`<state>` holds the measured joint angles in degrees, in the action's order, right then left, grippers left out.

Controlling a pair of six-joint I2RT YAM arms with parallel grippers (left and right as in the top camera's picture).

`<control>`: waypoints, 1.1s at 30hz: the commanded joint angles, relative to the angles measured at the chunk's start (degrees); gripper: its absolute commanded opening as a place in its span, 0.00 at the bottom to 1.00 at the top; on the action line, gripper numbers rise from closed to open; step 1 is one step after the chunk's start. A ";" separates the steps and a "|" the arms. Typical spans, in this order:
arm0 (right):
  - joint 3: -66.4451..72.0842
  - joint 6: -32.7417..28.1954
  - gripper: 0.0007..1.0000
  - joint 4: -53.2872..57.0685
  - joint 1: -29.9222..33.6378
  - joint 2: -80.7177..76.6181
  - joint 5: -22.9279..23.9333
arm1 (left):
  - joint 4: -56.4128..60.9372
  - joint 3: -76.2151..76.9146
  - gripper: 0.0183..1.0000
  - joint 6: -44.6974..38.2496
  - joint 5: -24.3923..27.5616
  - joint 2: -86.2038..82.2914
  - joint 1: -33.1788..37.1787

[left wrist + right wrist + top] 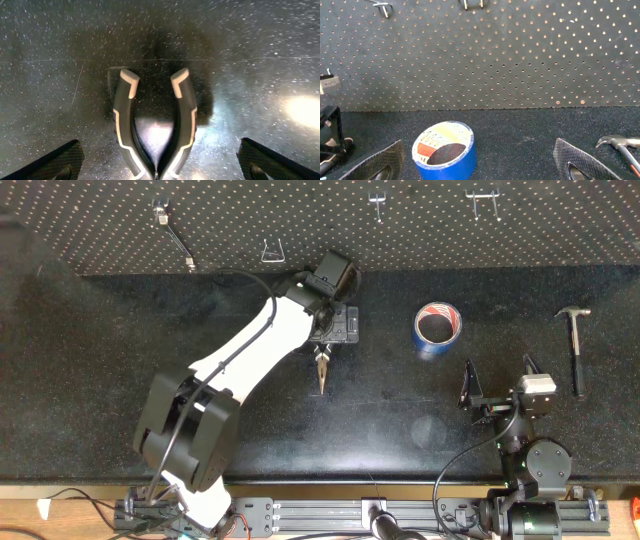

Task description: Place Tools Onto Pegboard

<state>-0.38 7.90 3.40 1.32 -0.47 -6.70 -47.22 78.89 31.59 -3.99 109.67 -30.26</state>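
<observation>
Grey-and-black pliers [154, 120] lie on the black table, handles toward the pegboard [420, 230] and nose [322, 375] pointing to the front edge. My left gripper [336, 326] hovers right above the handles, open, with its fingers [57, 162] wide on either side and touching nothing. A blue tape roll [437, 328] stands right of centre. A hammer [575, 345] lies at the far right. My right gripper [497, 377] is low near its base, open and holding nothing. It faces the tape roll [445, 150], with the hammer head [619, 142] off to one side.
The pegboard wall [520, 60] runs along the table's back edge with bare metal hooks [272, 252] [377, 202] [483, 200]. A slim dark tool [178, 238] hangs at its left. The left side of the table [80, 360] has free room.
</observation>
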 commanded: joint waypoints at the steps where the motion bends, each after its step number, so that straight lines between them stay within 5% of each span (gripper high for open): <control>1: 0.15 0.63 0.98 0.26 -0.39 0.37 0.09 | -0.15 1.05 1.00 1.18 -1.60 1.53 -0.20; 33: 0.15 0.63 0.98 0.26 -0.39 0.37 0.07 | 2.67 1.05 1.00 1.18 0.11 4.31 0.35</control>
<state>-0.38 7.90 3.38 1.32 -0.47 -6.70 -44.71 78.91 31.81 -4.21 112.66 -30.20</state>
